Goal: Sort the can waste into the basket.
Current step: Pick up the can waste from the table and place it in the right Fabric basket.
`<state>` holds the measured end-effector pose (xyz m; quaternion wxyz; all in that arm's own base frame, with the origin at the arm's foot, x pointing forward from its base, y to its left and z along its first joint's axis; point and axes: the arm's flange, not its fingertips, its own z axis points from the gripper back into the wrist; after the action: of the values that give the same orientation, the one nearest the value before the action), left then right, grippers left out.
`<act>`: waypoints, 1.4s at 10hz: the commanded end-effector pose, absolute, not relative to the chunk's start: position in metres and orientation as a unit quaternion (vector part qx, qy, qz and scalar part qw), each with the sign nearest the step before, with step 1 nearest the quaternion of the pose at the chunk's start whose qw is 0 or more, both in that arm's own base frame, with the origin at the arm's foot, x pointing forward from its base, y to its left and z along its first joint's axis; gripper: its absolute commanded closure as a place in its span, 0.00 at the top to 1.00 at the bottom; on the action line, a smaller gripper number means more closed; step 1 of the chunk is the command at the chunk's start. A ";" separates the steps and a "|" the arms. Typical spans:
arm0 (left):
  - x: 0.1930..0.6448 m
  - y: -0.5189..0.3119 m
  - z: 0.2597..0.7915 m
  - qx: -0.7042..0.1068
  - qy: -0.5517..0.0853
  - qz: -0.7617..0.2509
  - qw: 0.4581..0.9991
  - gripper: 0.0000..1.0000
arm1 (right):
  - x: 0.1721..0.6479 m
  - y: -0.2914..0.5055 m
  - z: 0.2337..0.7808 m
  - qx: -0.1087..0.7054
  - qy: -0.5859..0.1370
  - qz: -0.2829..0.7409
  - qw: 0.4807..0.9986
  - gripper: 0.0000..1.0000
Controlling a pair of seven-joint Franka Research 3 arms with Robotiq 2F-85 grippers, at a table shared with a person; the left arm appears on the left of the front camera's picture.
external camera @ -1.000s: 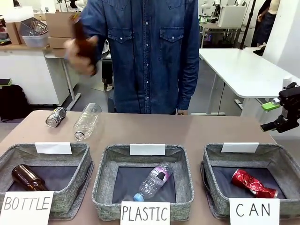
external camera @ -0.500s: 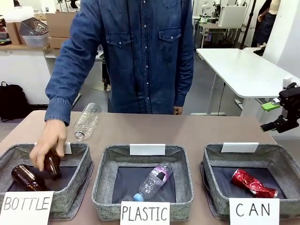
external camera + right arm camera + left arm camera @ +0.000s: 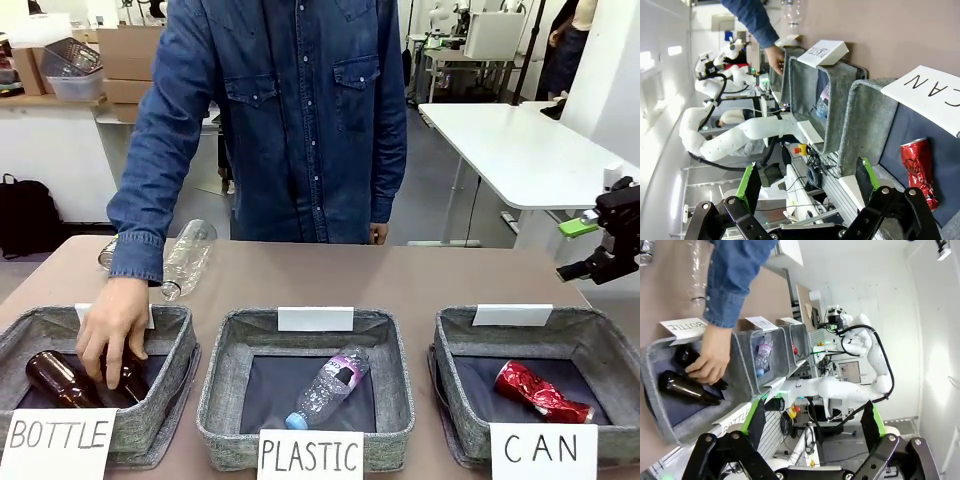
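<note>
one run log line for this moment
red can in CAN basket | person's hand on brown bottle in BOTTLE basket | left tool open | right tool open

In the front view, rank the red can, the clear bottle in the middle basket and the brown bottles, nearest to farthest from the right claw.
1. Red can, CAN basket, below the right claw.
2. Clear bottle, middle basket.
3. Brown bottles, left basket.

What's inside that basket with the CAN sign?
One dented red can lies on the dark bottom of the CAN basket. The white card and near wall cover the front strip, so that part is unseen.
</note>
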<state>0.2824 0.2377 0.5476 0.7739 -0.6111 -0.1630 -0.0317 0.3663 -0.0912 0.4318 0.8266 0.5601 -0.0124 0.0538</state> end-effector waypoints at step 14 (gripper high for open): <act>0.445 0.086 0.431 -0.148 -0.198 -0.211 0.946 1.00 | 0.366 -0.090 0.432 0.557 -0.020 0.054 0.829 1.00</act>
<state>0.4520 0.0893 0.4462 0.9438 -0.1905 -0.1342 -0.2346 0.3661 -0.0913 0.4316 0.8270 0.5596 -0.0124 0.0533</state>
